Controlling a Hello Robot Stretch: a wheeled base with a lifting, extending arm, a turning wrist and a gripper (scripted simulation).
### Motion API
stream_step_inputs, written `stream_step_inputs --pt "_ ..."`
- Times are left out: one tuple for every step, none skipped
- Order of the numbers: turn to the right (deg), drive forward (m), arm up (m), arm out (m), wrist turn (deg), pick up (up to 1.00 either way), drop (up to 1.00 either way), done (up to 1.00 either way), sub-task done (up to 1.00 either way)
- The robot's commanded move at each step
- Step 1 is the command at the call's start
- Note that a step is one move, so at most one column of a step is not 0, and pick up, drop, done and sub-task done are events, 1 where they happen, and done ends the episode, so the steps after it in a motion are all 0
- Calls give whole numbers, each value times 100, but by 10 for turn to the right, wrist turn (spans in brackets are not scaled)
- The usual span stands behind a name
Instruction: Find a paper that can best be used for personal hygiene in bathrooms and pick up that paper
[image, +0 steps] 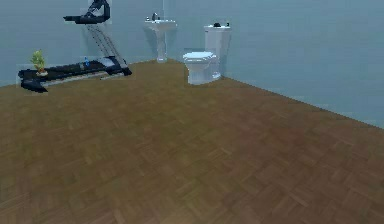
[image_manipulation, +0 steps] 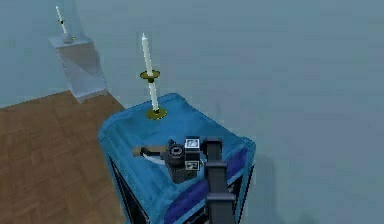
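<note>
Ahead: white porcelain toilet (image: 203, 62), white pedestal sink (image: 160, 38), black treadmill (image: 85, 50).
Paper: cannot tell; small dark blob (image: 218, 25) on toilet's tank.
Sideways: dark two-finger gripper (image_manipulation: 145, 153) at blue cabinet (image_manipulation: 192, 115) by white candle (image_manipulation: 146, 52); hold unclear.

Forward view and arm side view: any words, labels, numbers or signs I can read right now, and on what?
No readable text.
White squares: black marks, too small to read.
Treadmill: no legible print.
Toilet: no legible print.
Blue stand: no legible print.
</note>
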Motion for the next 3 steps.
stream_step_inputs --pt "0 0 0 0 0 100 0 0 0" --pt "0 0 10 0 0 0 0 0 0" --pt "0 0 0 0 0 0 0 100 0"
